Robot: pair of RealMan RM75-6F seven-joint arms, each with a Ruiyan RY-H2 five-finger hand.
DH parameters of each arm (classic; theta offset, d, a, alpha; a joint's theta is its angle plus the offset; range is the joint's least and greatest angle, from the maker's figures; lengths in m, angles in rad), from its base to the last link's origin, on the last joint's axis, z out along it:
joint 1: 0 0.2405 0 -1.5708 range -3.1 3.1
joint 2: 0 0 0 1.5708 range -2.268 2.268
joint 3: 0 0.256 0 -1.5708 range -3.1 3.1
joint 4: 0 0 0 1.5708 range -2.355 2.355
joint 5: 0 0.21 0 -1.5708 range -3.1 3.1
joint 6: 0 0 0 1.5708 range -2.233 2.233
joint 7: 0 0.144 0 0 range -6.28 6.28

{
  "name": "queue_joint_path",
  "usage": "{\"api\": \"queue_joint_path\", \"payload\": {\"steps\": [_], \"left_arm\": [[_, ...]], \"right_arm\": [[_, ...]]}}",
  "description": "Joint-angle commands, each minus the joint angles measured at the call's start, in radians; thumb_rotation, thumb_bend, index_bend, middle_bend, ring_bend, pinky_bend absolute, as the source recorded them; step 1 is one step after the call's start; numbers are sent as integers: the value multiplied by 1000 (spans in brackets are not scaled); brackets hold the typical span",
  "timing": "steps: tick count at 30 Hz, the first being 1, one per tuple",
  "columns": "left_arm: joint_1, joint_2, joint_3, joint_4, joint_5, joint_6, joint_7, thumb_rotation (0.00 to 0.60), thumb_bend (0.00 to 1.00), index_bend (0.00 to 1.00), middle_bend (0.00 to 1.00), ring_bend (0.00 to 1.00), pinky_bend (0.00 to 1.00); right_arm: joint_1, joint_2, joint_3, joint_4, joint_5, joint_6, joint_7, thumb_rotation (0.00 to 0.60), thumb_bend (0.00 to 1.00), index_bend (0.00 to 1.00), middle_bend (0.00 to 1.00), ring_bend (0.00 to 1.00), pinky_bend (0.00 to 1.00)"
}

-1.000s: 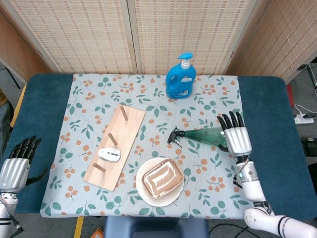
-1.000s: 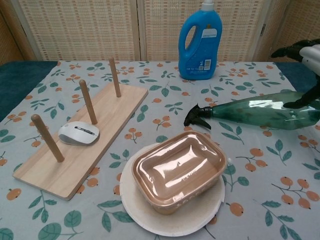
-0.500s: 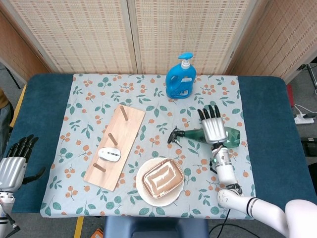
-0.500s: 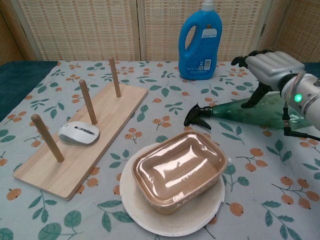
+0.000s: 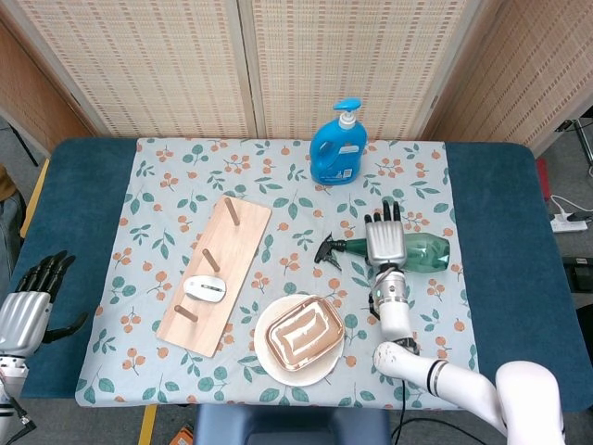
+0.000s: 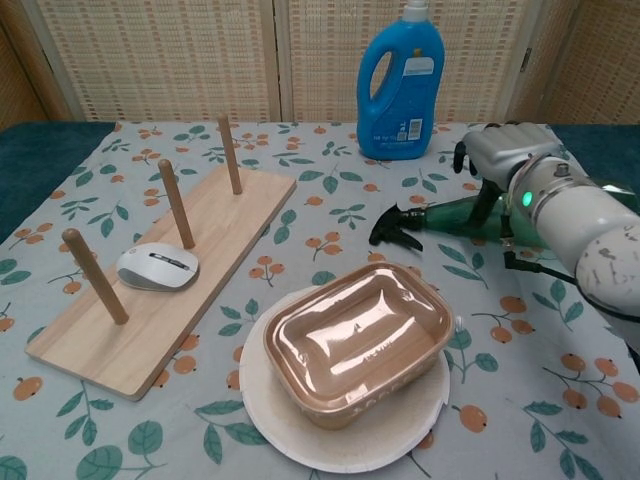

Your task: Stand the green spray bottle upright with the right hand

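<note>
The green spray bottle (image 5: 429, 251) lies on its side on the floral cloth, its black nozzle pointing left and its base to the right. My right hand (image 5: 385, 243) lies across the bottle's middle, fingers stretched straight toward the far side. In the chest view the right hand (image 6: 503, 153) covers the top of the bottle (image 6: 448, 216), with the thumb reaching down its near side. The hand hides the bottle's middle. My left hand (image 5: 28, 311) hangs at the table's near left edge, fingers apart and holding nothing.
A blue detergent bottle (image 5: 337, 148) stands upright at the back. A white plate (image 5: 269, 352) with a brown lidded container (image 5: 300, 332) sits just near-left of the nozzle. A wooden peg board (image 5: 215, 273) carries a white mouse (image 5: 204, 288) on the left.
My right hand has swept left from the bottle's base to its middle and is still moving. The bottle has shifted slightly, nozzle a little further away. The left hand barely moved.
</note>
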Motion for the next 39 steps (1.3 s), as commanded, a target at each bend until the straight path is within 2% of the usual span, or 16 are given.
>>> {"api": "queue_joint_path", "payload": {"steps": [1, 17, 21, 25, 28, 34, 39], "left_arm": [[0, 2, 1, 3, 1, 0, -9, 600, 233, 0, 0, 0, 112], [-4, 6, 6, 14, 15, -3, -44, 600, 234, 0, 0, 0, 112], [-7, 6, 9, 15, 17, -8, -47, 600, 234, 0, 0, 0, 112], [-9, 6, 10, 17, 16, -13, -49, 600, 234, 0, 0, 0, 112], [-10, 6, 10, 16, 17, -12, -51, 600, 233, 0, 0, 0, 112], [-11, 5, 12, 21, 19, -15, -58, 600, 233, 0, 0, 0, 112], [-13, 5, 13, 23, 20, -15, -59, 600, 233, 0, 0, 0, 112]], "right_arm": [[21, -20, 3, 26, 23, -4, -15, 600, 0, 311, 288, 14, 0], [95, -108, -6, 190, 111, -38, -77, 600, 0, 324, 300, 22, 0], [103, -116, -6, 208, 115, -42, -75, 600, 0, 370, 356, 69, 0], [106, -123, -9, 224, 107, -43, -60, 600, 0, 467, 458, 169, 0], [108, -128, -11, 237, 108, -48, -59, 600, 0, 523, 504, 210, 0], [106, -134, -19, 261, 92, -55, -37, 600, 0, 570, 524, 224, 0], [97, -115, -24, 232, 53, -38, 5, 600, 2, 580, 528, 226, 0]]}}
